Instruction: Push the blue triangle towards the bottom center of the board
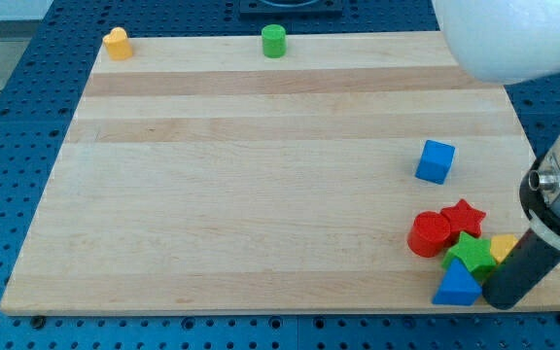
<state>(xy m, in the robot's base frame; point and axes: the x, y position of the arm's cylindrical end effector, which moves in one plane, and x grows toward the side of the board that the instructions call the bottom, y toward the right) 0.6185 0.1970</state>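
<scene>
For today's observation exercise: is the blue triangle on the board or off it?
On. The blue triangle rests on the wooden board, near its bottom right edge, my tip beside it.

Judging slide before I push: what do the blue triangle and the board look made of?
Blue triangular block: looks like painted wood or plastic, smooth and matte; even colour, no grain showing. Pale wooden board: light wood in glued strips, visible grain bands, satin finish. My tip sits just at the view's right of the triangle.

text: none legible | labels: none | numbers: none | signs: none on any surface
</scene>
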